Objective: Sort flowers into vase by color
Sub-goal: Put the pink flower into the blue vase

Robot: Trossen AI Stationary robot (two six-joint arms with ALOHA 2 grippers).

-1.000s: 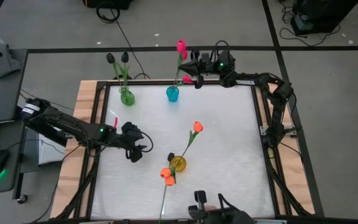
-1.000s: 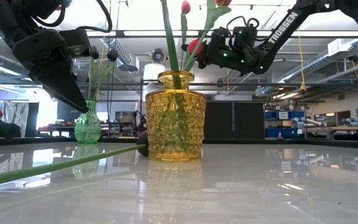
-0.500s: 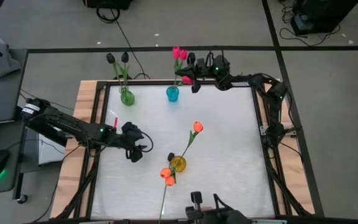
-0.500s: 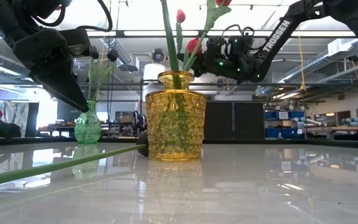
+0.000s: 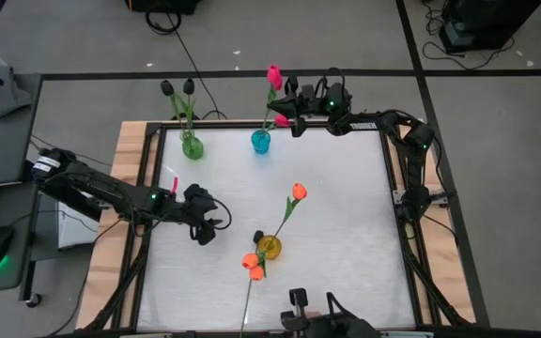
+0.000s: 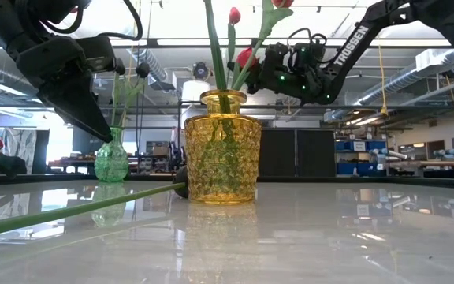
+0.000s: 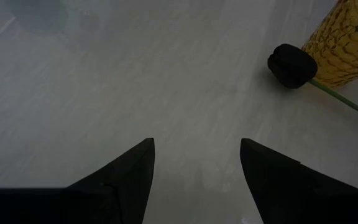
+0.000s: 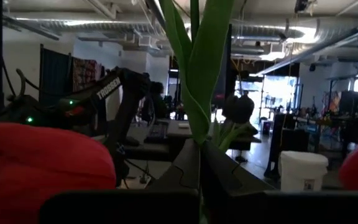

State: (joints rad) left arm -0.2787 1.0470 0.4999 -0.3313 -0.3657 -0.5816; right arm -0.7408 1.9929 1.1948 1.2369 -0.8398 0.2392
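Right gripper (image 5: 294, 111), jaws clenched on a pink-red artificial tulip (image 5: 274, 75) at the far edge, should lower its stem straight into the small blue glass vase (image 5: 260, 142); left gripper (image 5: 205, 228) idles, jaws released.

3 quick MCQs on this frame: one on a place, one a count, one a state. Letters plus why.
1. Where is the black bud lying on the table?
A. Beside the yellow vase
B. Beside the green vase
C. Beside the blue vase

2. How many black flowers stand in the green vase?
A. None
B. Two
C. Four

3. The left gripper is:
A. Shut on a stem
B. Open
C. Out of view

Key:
1 A: black bud lies against yellow vase.
2 B: two black flowers rise from green vase.
3 B: left gripper fingers spread, nothing between.
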